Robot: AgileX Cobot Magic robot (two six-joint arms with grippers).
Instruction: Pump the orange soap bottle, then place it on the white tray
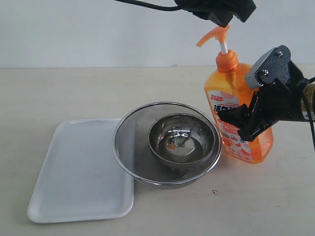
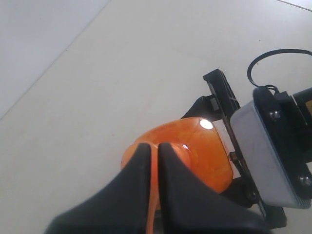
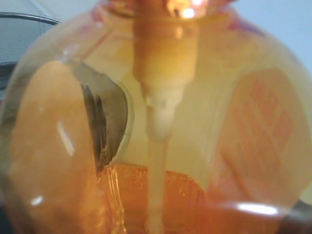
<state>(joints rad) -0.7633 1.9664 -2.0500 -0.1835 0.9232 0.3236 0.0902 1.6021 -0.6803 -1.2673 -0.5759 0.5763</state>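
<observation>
The orange soap bottle stands upright on the table, to the right of the strainer. Its pump head is raised, with the white stem showing. My right gripper comes in from the right and is shut on the bottle's body. In the right wrist view the bottle fills the picture and the fingers are hidden. My left gripper hangs right over the pump head, its black fingers pressed close together above the orange top. The white tray lies flat at the left with nothing on it.
A round metal mesh strainer holding a steel bowl sits between the tray and the bottle, its rim overlapping the tray's right edge. The right gripper's grey housing is close beside the bottle.
</observation>
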